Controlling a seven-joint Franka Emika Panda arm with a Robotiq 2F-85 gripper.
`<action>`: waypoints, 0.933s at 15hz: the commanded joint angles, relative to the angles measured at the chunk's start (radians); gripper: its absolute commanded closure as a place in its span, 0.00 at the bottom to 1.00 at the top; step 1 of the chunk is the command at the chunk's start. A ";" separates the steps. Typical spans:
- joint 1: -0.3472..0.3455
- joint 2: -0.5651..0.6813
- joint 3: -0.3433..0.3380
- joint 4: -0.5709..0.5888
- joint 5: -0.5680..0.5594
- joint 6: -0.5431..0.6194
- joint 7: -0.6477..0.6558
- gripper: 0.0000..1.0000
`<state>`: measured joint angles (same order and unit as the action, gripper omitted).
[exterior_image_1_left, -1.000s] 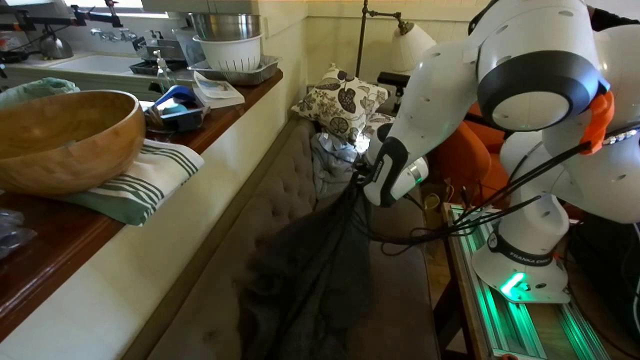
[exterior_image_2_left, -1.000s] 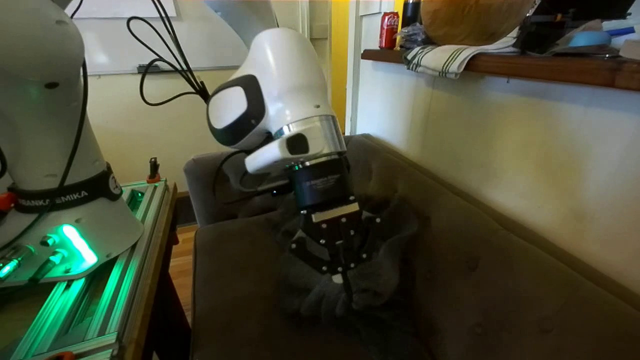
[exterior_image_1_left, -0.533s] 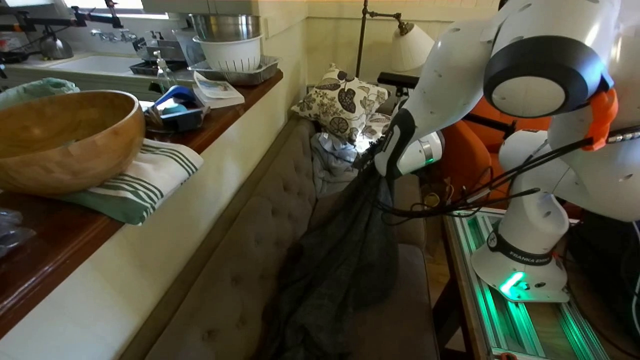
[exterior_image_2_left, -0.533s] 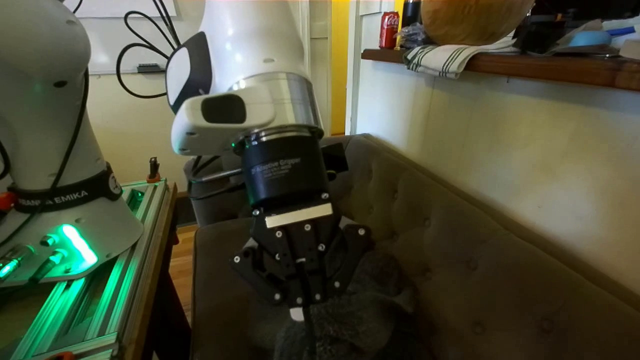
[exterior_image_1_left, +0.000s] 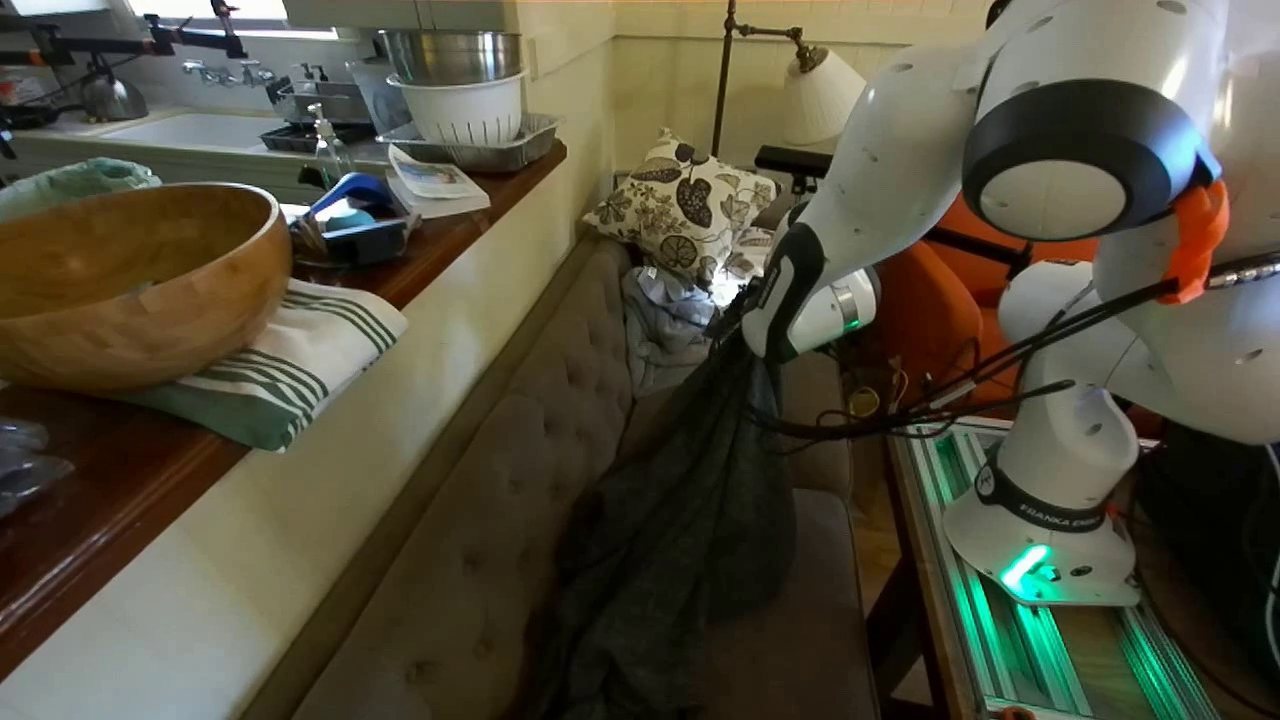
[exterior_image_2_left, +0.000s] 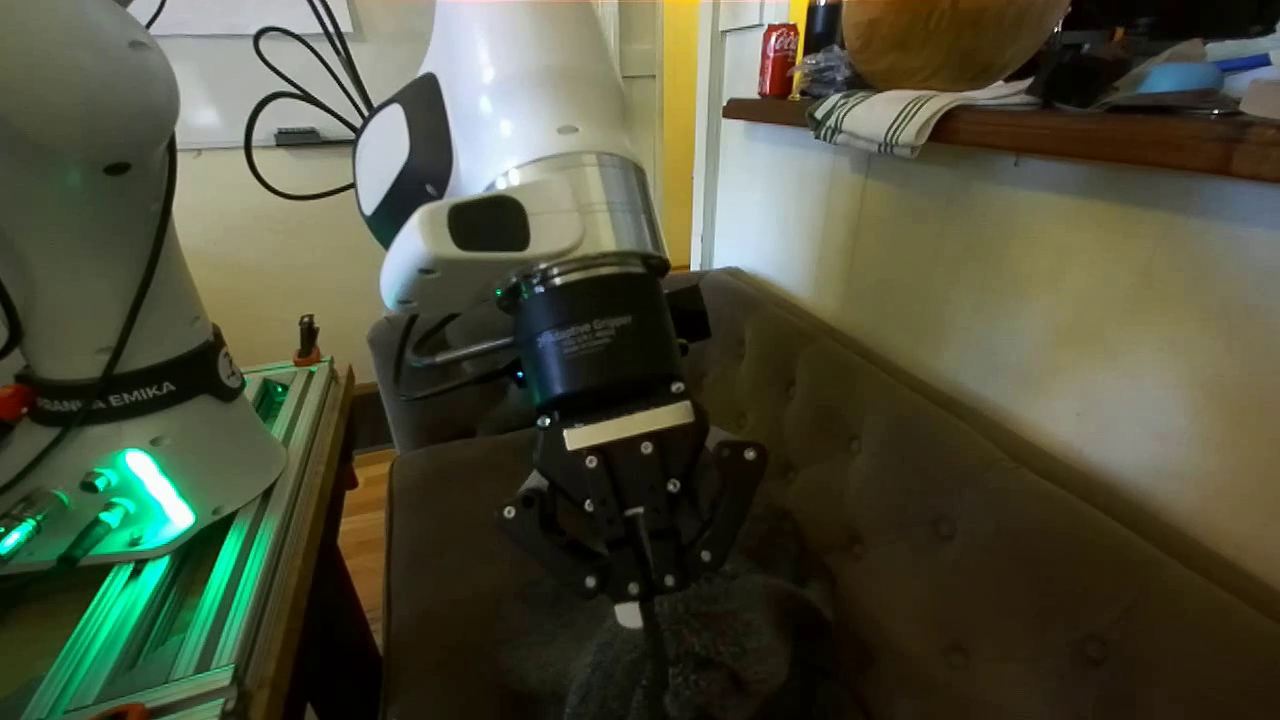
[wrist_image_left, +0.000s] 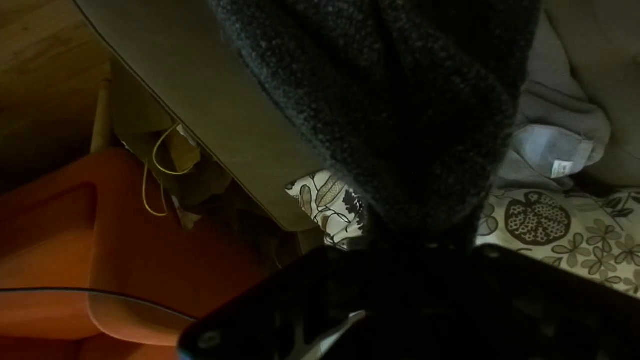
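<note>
Dim wrist view, deep shadows

A brown-grey upholstered sofa (exterior_image_1_left: 500, 480) stretches beneath the claw (exterior_image_2_left: 642, 606), its flat seat (exterior_image_2_left: 450, 600) directly below and its button-tufted backrest (exterior_image_2_left: 1000, 560) rising just beside it. A dark woolly cloth (exterior_image_1_left: 680, 520), gathered at the claw, hangs over that seat; whether its lower end rests there is hard to tell. In an exterior view, past the claw, a pale grey cloth (exterior_image_1_left: 665, 335) lies bunched on the sofa near the backrest. Farther from the claw, just behind that cloth, a cushion (exterior_image_1_left: 685, 205) printed with leaves and fruit leans at the sofa's end, a second cushion (exterior_image_1_left: 753, 248) beside it
</note>
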<state>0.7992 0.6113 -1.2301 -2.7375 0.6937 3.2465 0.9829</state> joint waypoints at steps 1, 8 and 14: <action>-0.111 -0.123 -0.042 0.056 -0.010 0.072 -0.078 0.99; -0.361 -0.330 0.023 0.257 -0.104 -0.127 -0.172 0.99; -0.323 -0.389 0.143 0.319 -0.121 -0.319 -0.252 0.99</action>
<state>0.4486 0.2898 -1.1428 -2.4214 0.5820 2.9700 0.7703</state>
